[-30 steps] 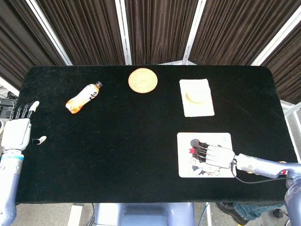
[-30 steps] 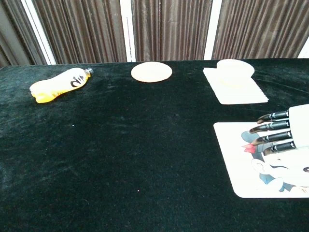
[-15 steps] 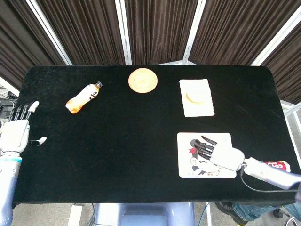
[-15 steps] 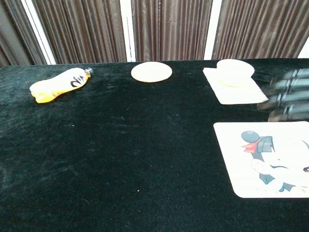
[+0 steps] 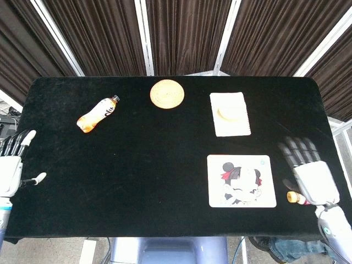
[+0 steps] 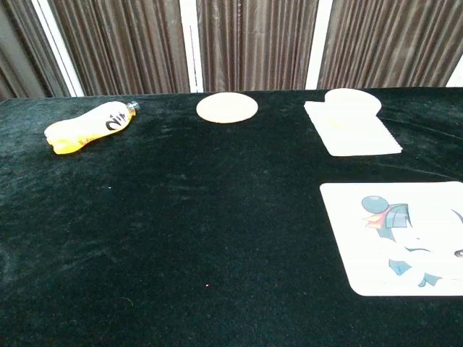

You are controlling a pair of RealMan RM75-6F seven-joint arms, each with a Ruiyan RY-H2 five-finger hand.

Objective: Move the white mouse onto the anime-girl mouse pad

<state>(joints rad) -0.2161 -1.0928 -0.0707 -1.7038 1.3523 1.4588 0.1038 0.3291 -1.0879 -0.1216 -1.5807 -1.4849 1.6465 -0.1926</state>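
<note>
A white bowl [image 5: 228,113] lies on a white mat [image 5: 234,128] at the back right of the table; the chest view shows the bowl [image 6: 352,100] on the same mat [image 6: 359,139]. The anime-girl mouse pad [image 5: 241,180] lies near the front right edge with nothing on it, and the chest view cuts off the pad [image 6: 405,238] at the right. My right hand [image 5: 311,175] hovers right of the pad, fingers spread, holding nothing. My left hand [image 5: 11,165] is open beyond the table's left edge. Neither hand shows in the chest view.
An orange drink bottle [image 5: 97,114] lies on its side at the back left, also seen in the chest view [image 6: 88,126]. A round woven coaster [image 5: 166,94] sits at the back centre [image 6: 226,108]. The tabletop is black cloth.
My right hand has lifted off the mouse pad and drawn back to the right, uncovering the picture. My left hand has drifted slightly down and left.
</note>
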